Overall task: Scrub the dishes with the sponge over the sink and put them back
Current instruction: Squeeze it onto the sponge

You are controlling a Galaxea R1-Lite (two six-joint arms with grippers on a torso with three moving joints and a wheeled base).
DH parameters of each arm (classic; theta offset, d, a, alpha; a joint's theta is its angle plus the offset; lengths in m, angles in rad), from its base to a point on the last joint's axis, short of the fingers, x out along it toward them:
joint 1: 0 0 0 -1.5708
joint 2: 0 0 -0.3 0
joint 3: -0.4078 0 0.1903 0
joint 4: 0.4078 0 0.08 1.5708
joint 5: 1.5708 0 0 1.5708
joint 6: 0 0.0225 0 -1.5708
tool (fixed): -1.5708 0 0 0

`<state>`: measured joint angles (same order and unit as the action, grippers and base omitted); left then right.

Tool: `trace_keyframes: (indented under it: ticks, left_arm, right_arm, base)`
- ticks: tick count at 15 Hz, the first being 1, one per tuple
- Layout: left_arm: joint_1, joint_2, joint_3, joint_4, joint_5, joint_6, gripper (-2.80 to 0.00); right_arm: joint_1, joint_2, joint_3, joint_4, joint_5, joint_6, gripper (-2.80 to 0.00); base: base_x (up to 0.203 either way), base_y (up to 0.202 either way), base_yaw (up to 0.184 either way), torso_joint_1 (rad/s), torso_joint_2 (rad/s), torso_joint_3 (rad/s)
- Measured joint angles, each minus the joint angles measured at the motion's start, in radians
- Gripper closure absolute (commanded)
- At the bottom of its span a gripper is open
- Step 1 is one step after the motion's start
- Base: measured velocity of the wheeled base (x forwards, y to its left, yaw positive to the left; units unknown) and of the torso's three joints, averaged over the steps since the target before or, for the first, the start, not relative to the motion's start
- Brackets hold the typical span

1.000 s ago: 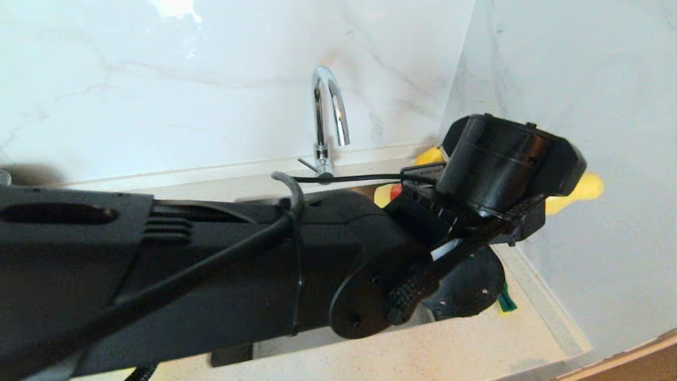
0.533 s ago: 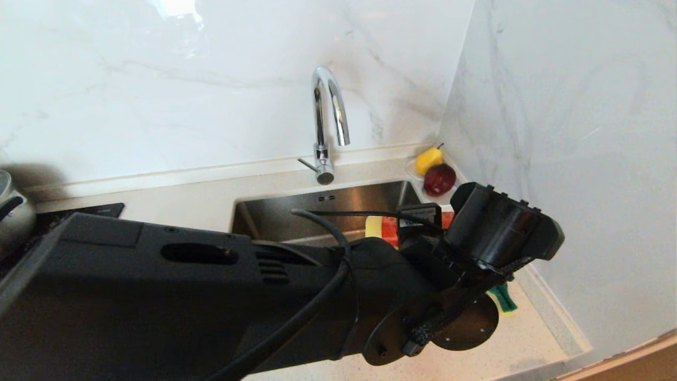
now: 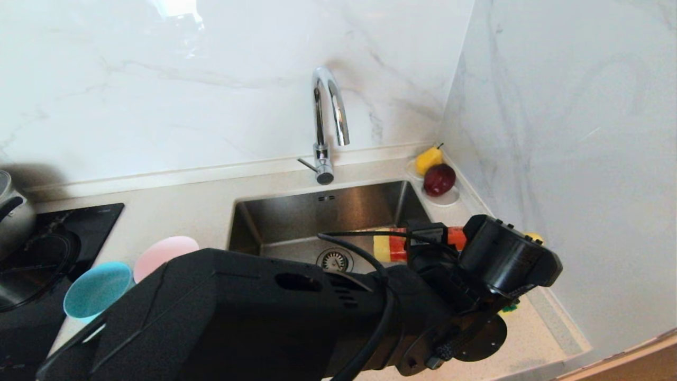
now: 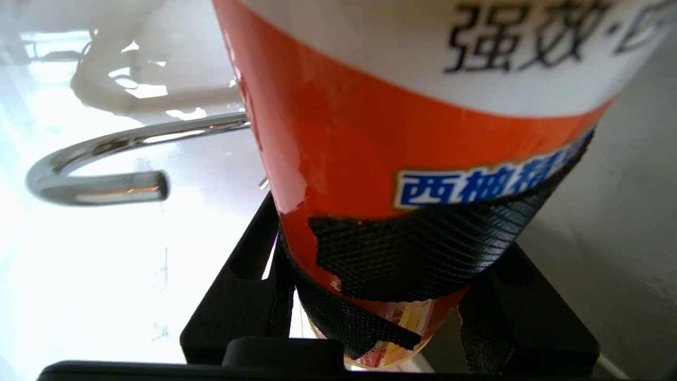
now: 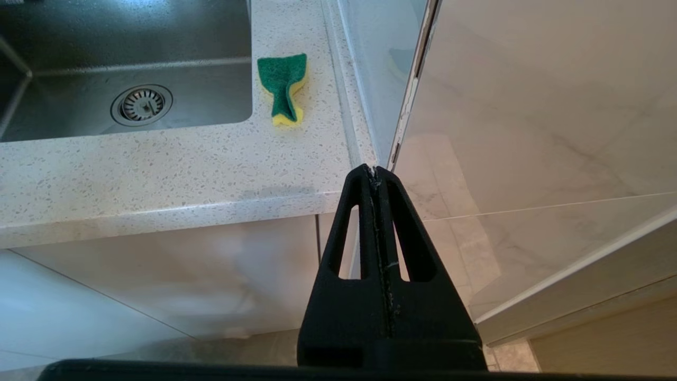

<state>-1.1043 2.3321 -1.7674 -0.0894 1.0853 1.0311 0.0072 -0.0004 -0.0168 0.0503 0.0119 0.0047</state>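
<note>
My left gripper (image 4: 396, 238) is shut on an orange detergent bottle (image 4: 402, 132). In the head view the bottle (image 3: 396, 247) lies level above the right side of the steel sink (image 3: 296, 211), held by the left gripper (image 3: 431, 241). The sponge (image 5: 283, 87), green face up and folded, lies on the counter right of the sink; only its corner (image 3: 510, 306) shows in the head view. A pink bowl (image 3: 164, 254) and a blue bowl (image 3: 95, 288) sit on the counter left of the sink. My right gripper (image 5: 374, 172) hangs shut and empty below the counter edge.
The chrome faucet (image 3: 328, 116) rises behind the sink. A white saucer (image 3: 449, 200) with fruit sits in the back right corner. A black cooktop (image 3: 53, 238) and a steel pot (image 3: 10, 211) are at far left. A wall closes the right side.
My left arm has dropped lower in the head view, carrying the bottle down over the sink. The basin, its drain and the two bowls have come into sight.
</note>
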Motion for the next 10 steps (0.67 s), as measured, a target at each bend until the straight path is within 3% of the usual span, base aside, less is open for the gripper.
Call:
trace_keyframes:
  ticks: [3,6,10]
  left_arm:
    - [0.000,0.046,-0.022,-0.003,0.003,0.000,0.00]
    - [0.000,0.095,-0.051,-0.004,0.055,0.006,0.00]
    - [0.000,0.145,-0.070,-0.005,0.075,0.009,0.00]
  right_arm:
    - [0.000,0.000,0.000,0.000,0.000,0.000,0.00]
    - [0.000,0.000,0.000,0.000,0.000,0.000,0.00]
    - [0.000,0.000,0.000,0.000,0.000,0.000,0.00]
  base:
    - [0.000,0.000,0.000,0.000,0.00,0.000]
    - [0.000,0.000,0.000,0.000,0.00,0.000]
    - [0.000,0.000,0.000,0.000,0.00,0.000]
